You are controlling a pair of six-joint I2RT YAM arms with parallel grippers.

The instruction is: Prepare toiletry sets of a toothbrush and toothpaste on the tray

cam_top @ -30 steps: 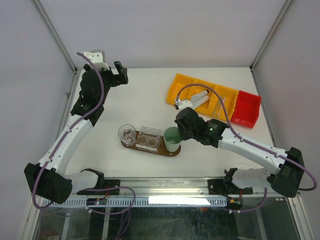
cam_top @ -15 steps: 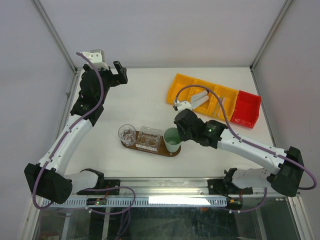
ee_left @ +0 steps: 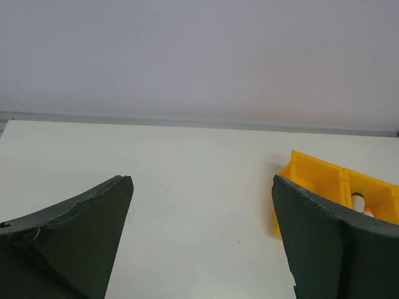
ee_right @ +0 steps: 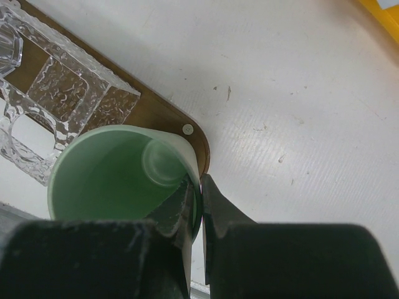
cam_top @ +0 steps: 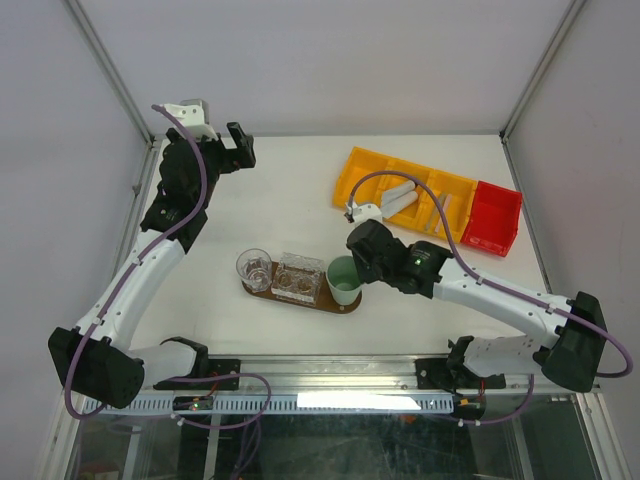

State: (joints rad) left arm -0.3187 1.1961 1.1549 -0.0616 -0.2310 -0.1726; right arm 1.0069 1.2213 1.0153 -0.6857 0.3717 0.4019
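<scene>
Ok, R gripper (ee_right: 196, 205) pinched green cup (ee_right: 112, 174) rim, tray (ee_right: 168, 115) 3 o'clock end; L gripper (ee_left: 202, 237) fingers spread, table (cam_top: 290, 200) 11 o'clock.

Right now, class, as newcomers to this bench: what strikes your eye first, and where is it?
The yellow bin blazes at the far right, a red bin beside its right end. Near the middle, the right gripper pinches the rim of a mint-green cup standing on the right end of the brown tray. The left gripper hangs open far left.

table (cam_top: 290, 200) white | on it: tray (ee_right: 163, 112) | yellow bin (cam_top: 358, 172) | red bin (cam_top: 495, 215)
</scene>
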